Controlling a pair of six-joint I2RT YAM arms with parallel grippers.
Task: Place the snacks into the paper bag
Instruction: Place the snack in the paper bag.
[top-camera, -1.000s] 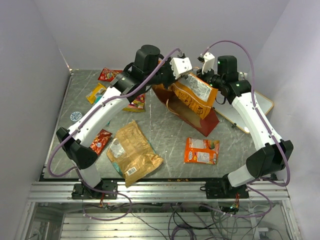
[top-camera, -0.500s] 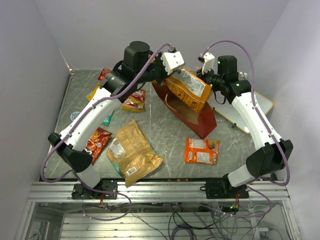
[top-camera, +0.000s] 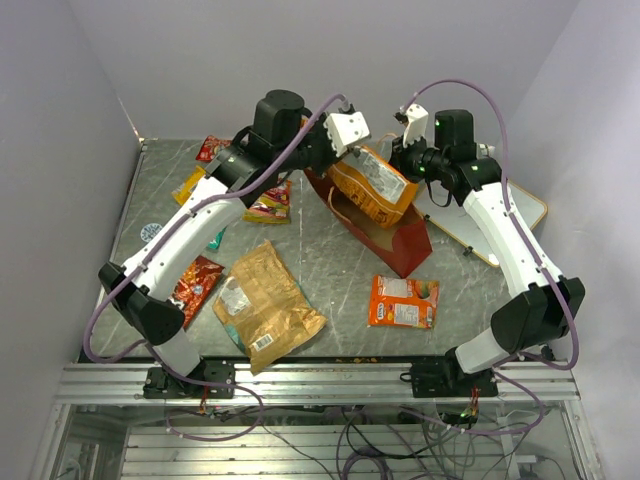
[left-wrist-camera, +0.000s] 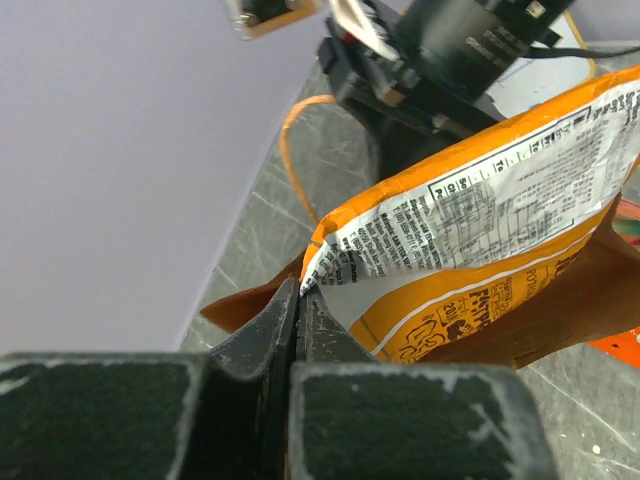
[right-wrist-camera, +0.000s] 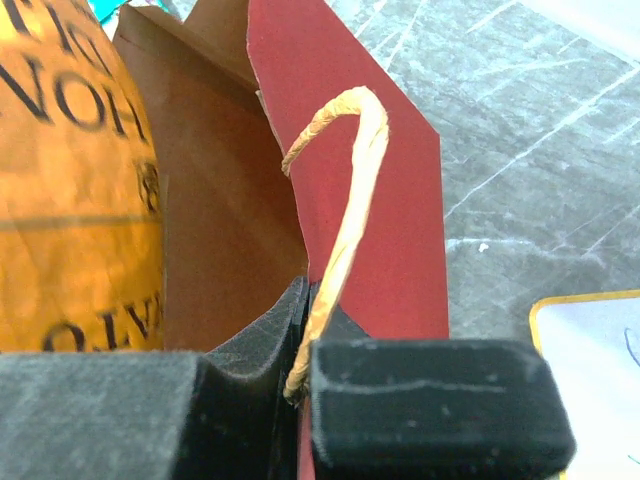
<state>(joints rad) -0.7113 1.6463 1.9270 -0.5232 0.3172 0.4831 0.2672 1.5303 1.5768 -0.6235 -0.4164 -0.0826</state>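
Note:
A large orange chip bag (top-camera: 376, 186) hangs tilted in the open mouth of the red paper bag (top-camera: 398, 247), which leans over near the table's middle. My left gripper (top-camera: 350, 152) is shut on the chip bag's upper corner. The left wrist view shows the dark fingers (left-wrist-camera: 312, 318) pinching the chip bag (left-wrist-camera: 480, 225) above the paper bag's brown inside (left-wrist-camera: 565, 310). My right gripper (top-camera: 404, 158) is shut on the paper bag's far rim. The right wrist view shows my right gripper (right-wrist-camera: 312, 292) clamping the red wall (right-wrist-camera: 385, 210) and tan handle (right-wrist-camera: 347, 195), with the chip bag (right-wrist-camera: 70, 180) on the left.
Other snacks lie on the table: a gold bag (top-camera: 262, 300), an orange flat pack (top-camera: 403, 301), a small red packet (top-camera: 196, 281), a red bag (top-camera: 215, 148), a yellow packet (top-camera: 190, 186) and another packet (top-camera: 270, 205). A white board (top-camera: 512, 212) lies at the right.
My left gripper has carried the orange chip bag a little to the left. The right gripper has kept its hold on the rim.

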